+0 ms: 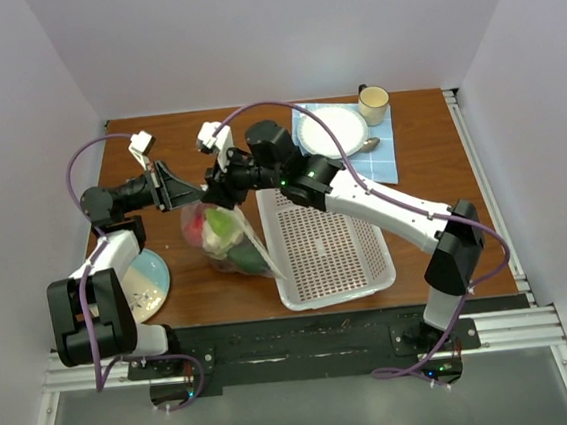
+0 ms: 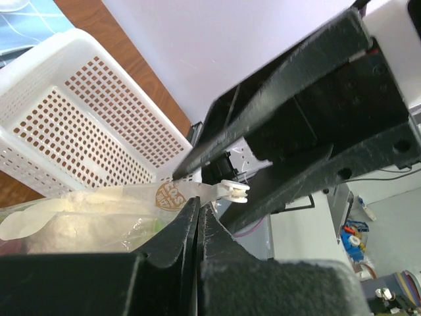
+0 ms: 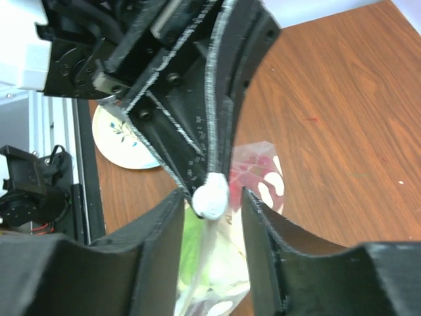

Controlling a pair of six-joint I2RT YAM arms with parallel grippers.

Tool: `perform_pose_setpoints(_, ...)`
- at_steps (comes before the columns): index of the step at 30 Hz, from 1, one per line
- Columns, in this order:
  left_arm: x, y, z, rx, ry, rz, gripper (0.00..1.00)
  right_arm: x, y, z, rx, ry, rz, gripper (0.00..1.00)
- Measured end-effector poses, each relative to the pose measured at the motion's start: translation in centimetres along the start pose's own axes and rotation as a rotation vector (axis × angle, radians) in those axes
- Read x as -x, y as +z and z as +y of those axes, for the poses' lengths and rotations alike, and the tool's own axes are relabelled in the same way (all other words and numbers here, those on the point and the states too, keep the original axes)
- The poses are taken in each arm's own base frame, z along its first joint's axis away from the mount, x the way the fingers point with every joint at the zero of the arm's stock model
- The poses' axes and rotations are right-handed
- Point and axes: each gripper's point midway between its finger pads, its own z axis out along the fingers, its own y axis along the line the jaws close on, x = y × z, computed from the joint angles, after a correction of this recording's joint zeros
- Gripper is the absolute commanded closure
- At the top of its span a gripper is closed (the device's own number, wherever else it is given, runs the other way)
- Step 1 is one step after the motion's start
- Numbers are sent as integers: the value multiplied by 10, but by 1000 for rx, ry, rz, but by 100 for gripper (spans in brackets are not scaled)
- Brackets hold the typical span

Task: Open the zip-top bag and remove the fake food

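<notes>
Unzipping the zip-top bag (image 1: 228, 236), we pinch its rim in the left gripper (image 2: 198, 210); the right gripper (image 3: 212, 197), spread astride the white slider (image 2: 235, 191), must next clamp and pull it.

This is looking like a robotics lab test cell — plain white panels (image 1: 276, 32) are boxing in a wooden surface (image 1: 432, 188), while the left arm (image 1: 99, 280) and right arm (image 1: 394, 212) are sitting bolted to a black plate (image 1: 305, 333) on aluminium rails (image 1: 506, 330).

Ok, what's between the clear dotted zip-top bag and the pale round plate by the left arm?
Only bare brown wooden table, seen in the top view; the clear dotted zip-top bag and pale round plate lie apart.
</notes>
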Motion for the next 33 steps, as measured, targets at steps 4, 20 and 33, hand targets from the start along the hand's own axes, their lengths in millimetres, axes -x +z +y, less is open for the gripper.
perform_pose_setpoints(4,-2,0,-1,0,4,10,100,10,-9,-17,-48,4,-28,53)
perform_pose_setpoints(20,-5,-1,-3,-1,18,27,100,24,-21,-34,-48,76,-79,26)
perform_pose_setpoints(33,-5,-1,-3,-1,18,28,100,13,-18,-7,74,151,-70,49)
